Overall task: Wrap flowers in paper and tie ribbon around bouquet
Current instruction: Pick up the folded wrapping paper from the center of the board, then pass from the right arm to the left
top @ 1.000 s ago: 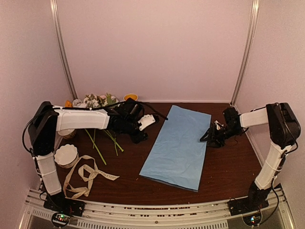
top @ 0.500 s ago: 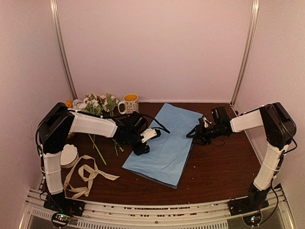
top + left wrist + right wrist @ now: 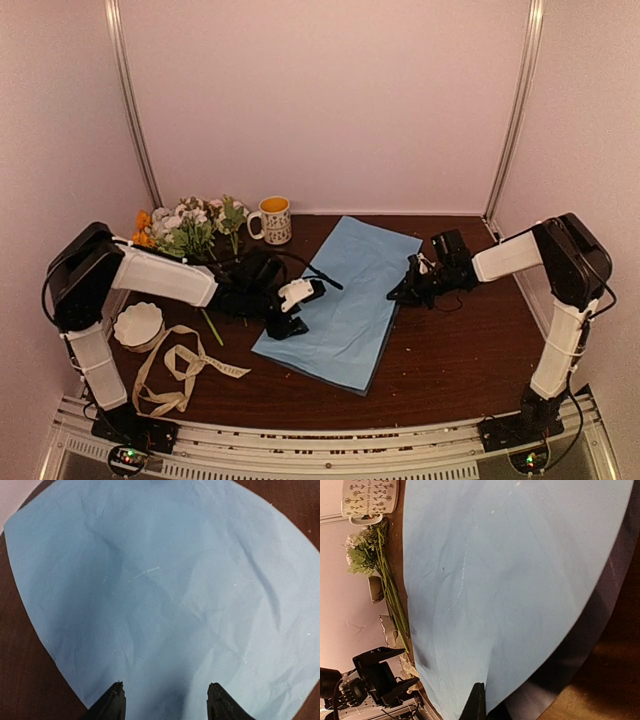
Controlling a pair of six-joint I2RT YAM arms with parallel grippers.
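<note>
— Where's the paper [image 3: 350, 290]?
— Spread on the surface [image 3: 470, 350], just right of the mug [image 3: 274, 219]. Its mug-side part lies under the left jaws, which stand wide.
— And the right jaws?
— Pinched tight on its edge farthest from the mug.

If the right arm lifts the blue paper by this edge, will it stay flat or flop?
Probably floppy: the paper is a thin sheet, creased all over in the left wrist view. It looks light, so lifting from where the right gripper pinches its edge would likely drape it. It may also slide easily on the smooth table.
</note>
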